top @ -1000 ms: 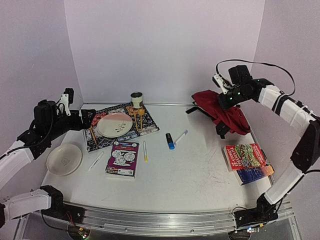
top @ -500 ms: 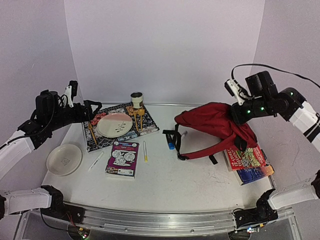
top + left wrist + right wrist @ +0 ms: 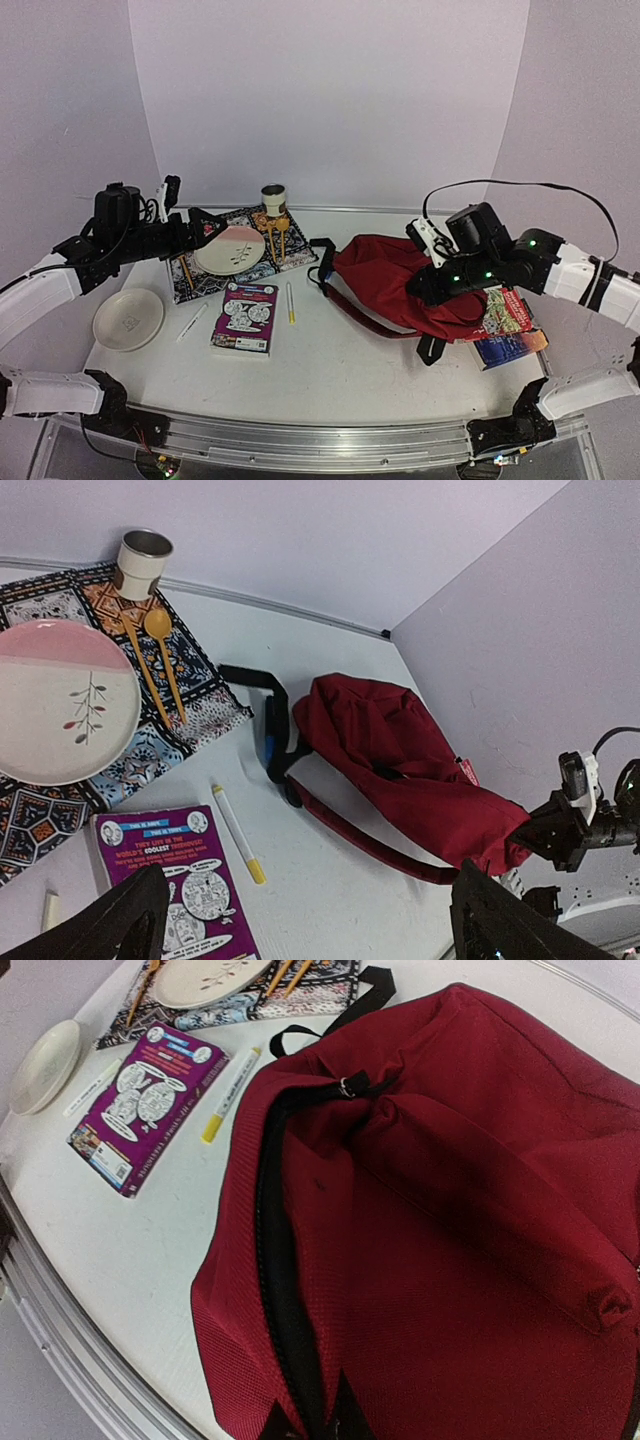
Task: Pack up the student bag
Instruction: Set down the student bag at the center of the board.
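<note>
Student bag (image 3: 395, 285): soft dark-red woven fabric, slumped on the table (image 3: 340, 380) right of centre; black zipper band (image 3: 270, 1260), open or closed unclear.
Right claw (image 3: 310, 1422): clamped on bag fabric beside the zipper; fingertips cut off by frame edge.
Books (image 3: 505, 312): flat, printed covers, partly under the bag.
Blue marker (image 3: 268, 745): half hidden behind a black strap (image 3: 272, 692).
Left claw (image 3: 307, 900): spread wide, empty.

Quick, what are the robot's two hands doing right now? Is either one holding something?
Left gripper: open, holding nothing.
Right gripper: closed, pinching the red fabric of the student bag.
</note>
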You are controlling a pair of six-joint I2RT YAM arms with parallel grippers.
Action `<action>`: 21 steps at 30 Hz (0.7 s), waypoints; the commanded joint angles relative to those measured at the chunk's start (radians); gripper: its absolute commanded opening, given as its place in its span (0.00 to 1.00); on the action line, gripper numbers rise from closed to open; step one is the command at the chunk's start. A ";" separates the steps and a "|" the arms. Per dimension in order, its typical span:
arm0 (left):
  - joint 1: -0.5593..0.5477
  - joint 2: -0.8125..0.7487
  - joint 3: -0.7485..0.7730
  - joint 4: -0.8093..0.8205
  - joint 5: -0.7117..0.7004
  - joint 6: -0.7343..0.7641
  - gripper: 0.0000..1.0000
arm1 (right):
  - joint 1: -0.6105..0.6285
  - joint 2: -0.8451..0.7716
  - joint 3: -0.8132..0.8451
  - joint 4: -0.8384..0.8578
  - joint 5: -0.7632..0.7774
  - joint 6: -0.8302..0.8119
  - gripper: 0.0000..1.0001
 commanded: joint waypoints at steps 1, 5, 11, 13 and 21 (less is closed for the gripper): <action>-0.064 0.031 -0.003 0.017 -0.033 -0.079 0.99 | 0.077 0.064 -0.012 0.197 -0.081 0.082 0.03; -0.119 0.069 -0.008 0.039 -0.066 -0.126 0.99 | 0.127 0.142 -0.025 0.248 -0.088 0.118 0.06; -0.192 0.139 -0.009 0.084 -0.112 -0.186 0.99 | 0.190 0.255 -0.023 0.313 -0.120 0.173 0.20; -0.216 0.167 -0.007 0.102 -0.126 -0.193 0.99 | 0.198 0.278 -0.018 0.319 -0.132 0.182 0.28; -0.304 0.309 0.029 0.144 -0.169 -0.192 0.99 | 0.197 0.248 0.022 0.312 -0.068 0.175 0.56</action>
